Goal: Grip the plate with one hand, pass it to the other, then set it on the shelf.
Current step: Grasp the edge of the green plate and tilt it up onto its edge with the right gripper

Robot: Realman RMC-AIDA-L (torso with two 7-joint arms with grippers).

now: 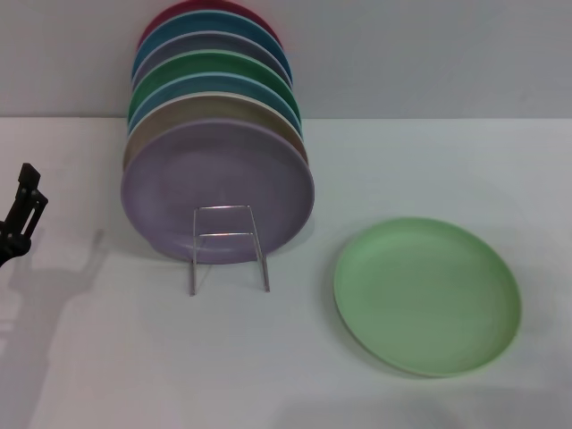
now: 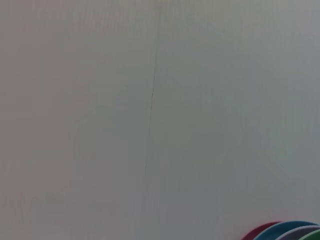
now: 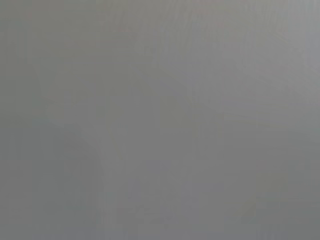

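The light pastel-green plate (image 1: 427, 293) lies flat on the white table, to the right of the shelf. The shelf (image 1: 227, 235) is a thin silver wire rack whose rectangular front loop and two legs show before a row of upright plates. My left gripper (image 1: 21, 211) reaches in at the far left edge of the head view, well away from the plate, with only a black part of it showing. My right gripper is out of view, and the right wrist view shows only a plain grey surface.
Several plates stand on edge in the rack, a lilac plate (image 1: 217, 190) in front, then beige, blue, darker green (image 1: 214, 65) and red ones behind. Their rims (image 2: 285, 231) peek into a corner of the left wrist view before a pale wall.
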